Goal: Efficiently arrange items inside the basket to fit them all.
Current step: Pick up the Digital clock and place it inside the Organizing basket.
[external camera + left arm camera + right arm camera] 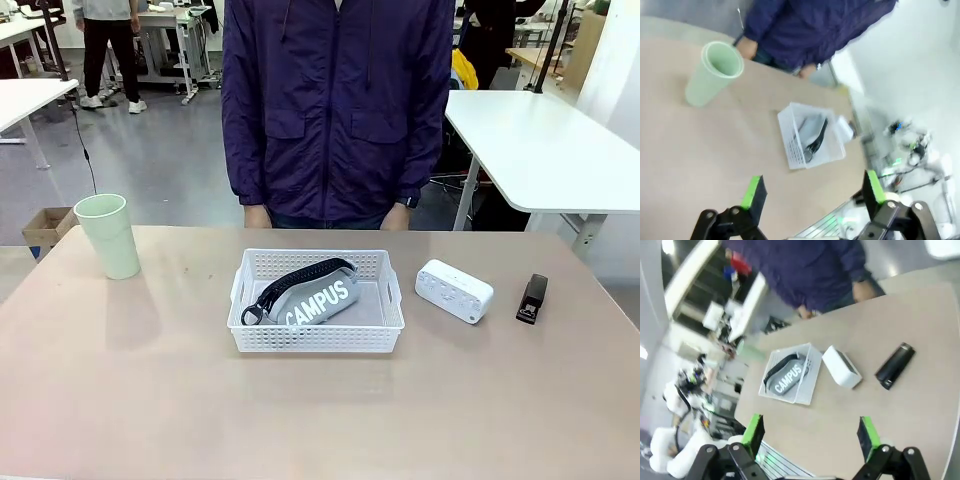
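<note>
Released and grasping nothing, the left end effector (813, 187) and right end effector (810, 432) hang above the surface (150, 380). The pouch (318, 296) lies slantwise in the basket (316, 340) — box (454, 290) and stapler (533, 298) right of it, cup (108, 236) well left. Left slanted, the pouch could crowd out the box or leave the cup perched and tipping

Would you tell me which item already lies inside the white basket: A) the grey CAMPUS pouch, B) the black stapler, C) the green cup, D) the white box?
A: the grey CAMPUS pouch lies diagonally in the basket; the cup, box and stapler sit outside it on the table.
</note>
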{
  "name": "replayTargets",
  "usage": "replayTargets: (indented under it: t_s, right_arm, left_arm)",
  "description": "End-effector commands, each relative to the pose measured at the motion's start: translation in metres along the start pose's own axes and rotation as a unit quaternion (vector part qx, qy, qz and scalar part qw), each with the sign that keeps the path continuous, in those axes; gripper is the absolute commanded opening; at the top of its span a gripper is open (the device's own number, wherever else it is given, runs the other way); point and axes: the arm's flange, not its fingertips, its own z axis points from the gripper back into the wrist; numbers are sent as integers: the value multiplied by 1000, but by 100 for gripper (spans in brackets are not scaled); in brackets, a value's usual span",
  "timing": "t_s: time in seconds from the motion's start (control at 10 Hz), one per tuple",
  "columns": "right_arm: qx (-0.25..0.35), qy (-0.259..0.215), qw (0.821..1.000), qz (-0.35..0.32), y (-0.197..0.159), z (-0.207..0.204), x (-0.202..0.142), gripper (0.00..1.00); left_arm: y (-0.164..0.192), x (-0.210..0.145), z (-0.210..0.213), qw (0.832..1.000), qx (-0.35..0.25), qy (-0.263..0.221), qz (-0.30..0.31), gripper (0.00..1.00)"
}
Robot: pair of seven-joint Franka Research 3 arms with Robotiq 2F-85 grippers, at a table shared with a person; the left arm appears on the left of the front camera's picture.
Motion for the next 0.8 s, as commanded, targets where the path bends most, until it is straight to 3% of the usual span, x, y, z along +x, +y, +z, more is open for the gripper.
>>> replayTargets:
  t_s: [0.0, 0.3, 0.5, 0.6, 0.7]
  right_arm:
    - [57, -40, 996, -47, -61, -2, -37, 100]
    - [80, -56, 990, -105, -121, -3, -55, 100]
    - [79, -66, 986, -128, -130, -8, -57, 100]
    - [71, -71, 985, -143, -131, -8, -56, 100]
    - [69, -60, 987, -133, -134, 4, -58, 100]
  left_arm:
    - [76, -67, 6, 995, -60, -47, 60, 100]
    - [134, -87, 8, 984, -98, -70, 131, 100]
    - [133, -88, -5, 982, -104, -76, 140, 100]
    - [132, -85, -6, 982, -81, -84, 149, 100]
    - [152, -77, 26, 981, -95, -78, 151, 100]
